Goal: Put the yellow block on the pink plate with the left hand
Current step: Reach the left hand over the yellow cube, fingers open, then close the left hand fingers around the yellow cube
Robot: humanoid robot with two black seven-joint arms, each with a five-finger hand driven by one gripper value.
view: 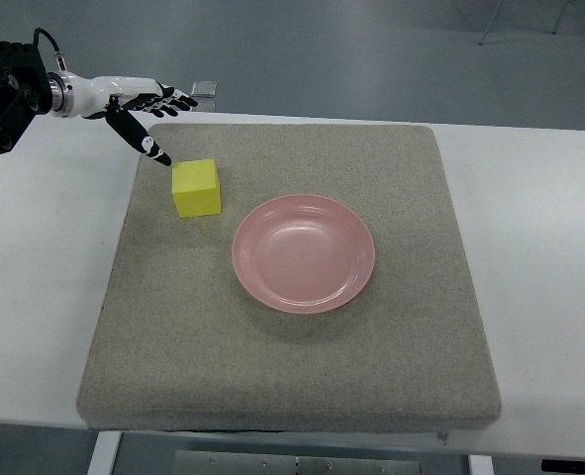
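left hand [146, 111] open, empty, thumb tip just beside yellow block [196, 187] on grey mat [292, 376], near pink plate [304, 253]. risk: thumb nudges block aside before grasp closes.

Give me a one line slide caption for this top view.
Left hand, fingers spread, hovers beside the yellow block on a grey mat; the pink plate sits empty nearby.

White table [539, 188]; grey felt mat [302, 366] lying flat on it, covering most of the middle
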